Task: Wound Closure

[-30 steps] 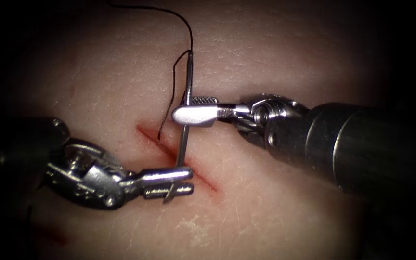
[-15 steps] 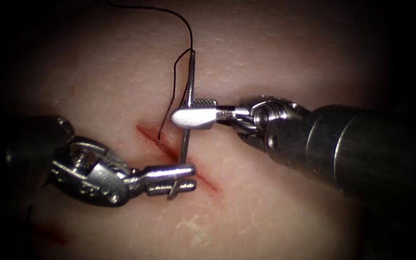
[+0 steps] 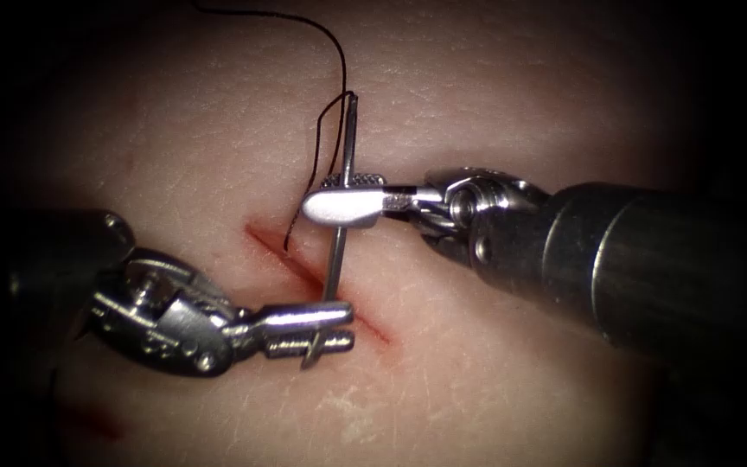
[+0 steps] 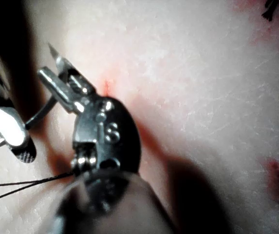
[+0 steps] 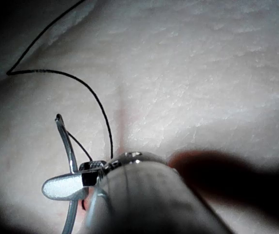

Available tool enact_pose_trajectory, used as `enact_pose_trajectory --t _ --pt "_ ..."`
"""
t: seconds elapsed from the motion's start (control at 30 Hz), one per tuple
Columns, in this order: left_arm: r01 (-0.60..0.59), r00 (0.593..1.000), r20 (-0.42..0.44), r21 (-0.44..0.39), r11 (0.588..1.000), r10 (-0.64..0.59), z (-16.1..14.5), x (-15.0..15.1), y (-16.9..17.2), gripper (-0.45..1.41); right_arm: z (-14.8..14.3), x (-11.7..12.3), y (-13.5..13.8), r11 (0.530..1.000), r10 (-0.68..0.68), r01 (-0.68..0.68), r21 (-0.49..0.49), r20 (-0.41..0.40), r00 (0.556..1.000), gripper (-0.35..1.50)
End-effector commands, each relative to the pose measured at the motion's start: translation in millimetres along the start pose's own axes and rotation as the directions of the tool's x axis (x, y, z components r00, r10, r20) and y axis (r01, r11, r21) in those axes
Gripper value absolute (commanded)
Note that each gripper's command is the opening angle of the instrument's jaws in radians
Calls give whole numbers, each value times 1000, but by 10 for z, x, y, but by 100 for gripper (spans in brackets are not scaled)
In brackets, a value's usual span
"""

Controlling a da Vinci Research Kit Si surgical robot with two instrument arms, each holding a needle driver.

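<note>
Down at the cut, the left tool has its jaws clamped on the needle close to its pointed end, whose sharp tip pokes out just below the jaws; the left wrist view shows the same grip, with the tip sticking out past the closed jaws. Higher along the curve, toward the thread end, the right tool has its jaws around the needle but still slightly apart, so only the left tool holds it firmly. Between the two tools the needle runs nearly upright over the cut and appears clear of the tissue, though whether its lowest stretch touches the surface behind the left jaws is hard to tell. From the needle's blunt end the black thread arcs up and away to the left until the picture's edge cuts it off, while a second strand hangs down left of the needle and ends loose just above the cut. The right wrist view shows the needle's eye end rising above the right tool's jaws, with thread looping off across pale tissue; the shaft hides the needle's farther run. Red fluid lines the cut's edges.
</note>
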Motion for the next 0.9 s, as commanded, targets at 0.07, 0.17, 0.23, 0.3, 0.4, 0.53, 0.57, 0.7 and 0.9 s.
enact_pose_trajectory --t 0.07,0.17,0.23,0.3,0.4,0.53,0.57,0.7,0.9 --pt "0 1000 -1 0 1000 0 6 -3 7 -45 7 -6 5 1000 4 -4 1 4 1000 118" --pt "0 1000 -1 0 1000 0 6 -4 7 -45 7 -6 5 1000 9 -9 5 7 1000 118" --pt "0 1000 -1 0 1000 0 6 -4 7 -45 7 -7 5 1000 9 -9 8 9 1000 116" --pt "0 1000 -1 0 1000 0 6 -4 7 -45 7 -8 4 1000 8 -8 9 10 1000 94" --pt "0 1000 -1 0 1000 0 7 -4 7 -45 5 -9 4 1000 6 -7 17 17 1000 -25" --pt "1 1000 0 1 1000 -1 7 -3 7 -45 4 -10 5 1000 11 -11 22 25 1000 -35" --pt "1 1000 1 1 1000 -1 8 -3 7 -45 3 -10 6 1000 11 -11 22 25 1000 -35" --pt "1 1000 2 2 1000 -1 9 -3 7 -45 2 -8 8 1000 12 -12 19 27 1000 -35" --pt "91 996 -5 1 996 -91 8 -2 5 74 -2 -3 8 1000 17 -17 -2 -2 1000 -35"
